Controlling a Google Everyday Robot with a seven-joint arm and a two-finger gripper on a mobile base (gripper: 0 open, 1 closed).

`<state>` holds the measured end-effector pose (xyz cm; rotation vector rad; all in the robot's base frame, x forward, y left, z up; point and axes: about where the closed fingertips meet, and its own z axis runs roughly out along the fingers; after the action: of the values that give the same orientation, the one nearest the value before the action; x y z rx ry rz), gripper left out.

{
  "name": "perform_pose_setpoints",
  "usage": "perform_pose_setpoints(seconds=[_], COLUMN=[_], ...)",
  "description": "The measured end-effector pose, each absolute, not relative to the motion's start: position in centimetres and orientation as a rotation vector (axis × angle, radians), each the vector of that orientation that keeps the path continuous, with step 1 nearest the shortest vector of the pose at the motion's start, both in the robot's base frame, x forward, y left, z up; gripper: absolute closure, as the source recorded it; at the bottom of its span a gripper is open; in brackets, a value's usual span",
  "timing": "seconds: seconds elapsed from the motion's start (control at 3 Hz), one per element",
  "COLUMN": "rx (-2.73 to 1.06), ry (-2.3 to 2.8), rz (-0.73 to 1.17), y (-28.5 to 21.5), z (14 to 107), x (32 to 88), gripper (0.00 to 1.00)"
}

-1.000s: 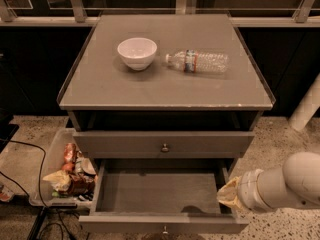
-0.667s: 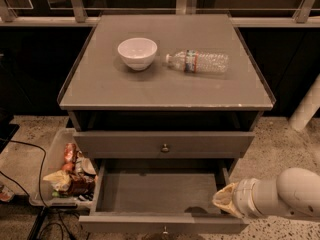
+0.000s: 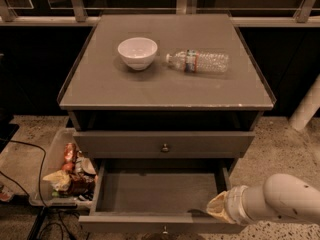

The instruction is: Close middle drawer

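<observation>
Since a second ago my gripper (image 3: pixel 218 209) slid lower, over the front right corner of the middle drawer (image 3: pixel 155 191), which sits pulled out. My gripper is shut. Stiff wood, probably light. I'd push the flat front by its knob (image 3: pixel 164 229).

The pincer (image 3: pixel 216 210) sits at the front right corner of the open middle drawer (image 3: pixel 155 192).
</observation>
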<state>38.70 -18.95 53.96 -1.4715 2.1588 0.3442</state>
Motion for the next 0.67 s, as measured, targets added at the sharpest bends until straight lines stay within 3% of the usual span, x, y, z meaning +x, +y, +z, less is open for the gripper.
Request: perform_pose_setpoints(seconds=[0.67], rx=[-1.426], ry=[2.273], rz=[0.499], y=[-17.5], z=[46.7], x=[36.2], gripper=[1.00])
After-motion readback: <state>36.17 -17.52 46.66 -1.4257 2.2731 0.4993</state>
